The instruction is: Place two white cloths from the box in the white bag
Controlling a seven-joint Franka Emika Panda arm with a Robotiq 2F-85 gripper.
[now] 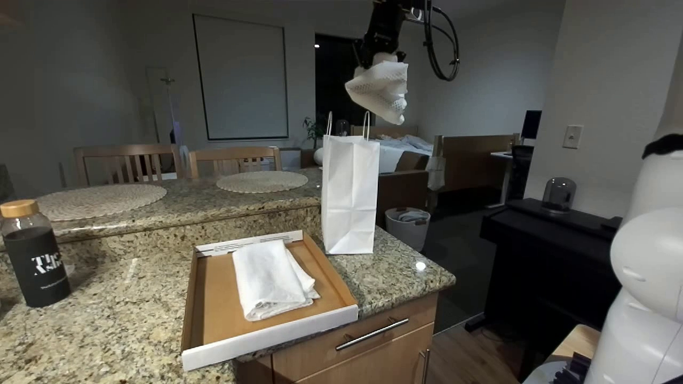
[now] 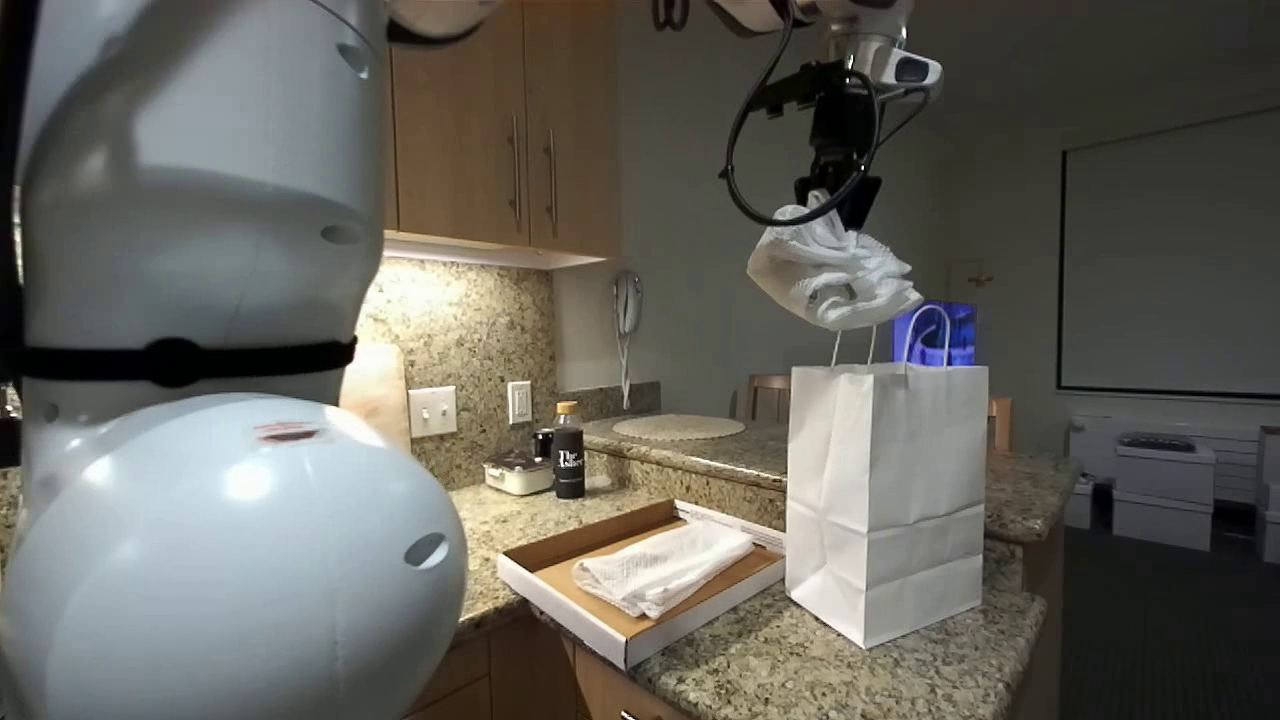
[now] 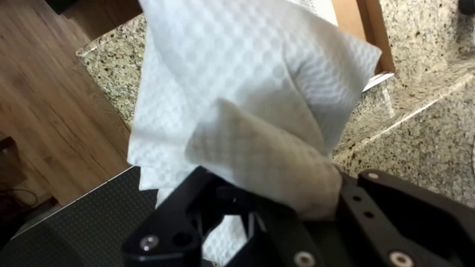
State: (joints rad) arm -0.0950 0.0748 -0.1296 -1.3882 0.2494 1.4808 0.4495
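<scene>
My jaws pinch bunched white cloth (image 2: 835, 270), held higher than white bag (image 1: 349, 197), upright near counter (image 1: 403, 274) corner. Bag mouth lies below jaws, I judge; sideways offset unclear. Second cloth (image 1: 275, 280) in box (image 1: 269, 337).

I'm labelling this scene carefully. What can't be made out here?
White bag: any contents hidden by its walls in both exterior views.
Gripper: its pinch covered by the held cloth in the wrist view.
Bottle: fine print too small in an exterior view.
Lower cabinet: foot cut by the bottom edge in both exterior views.
</scene>
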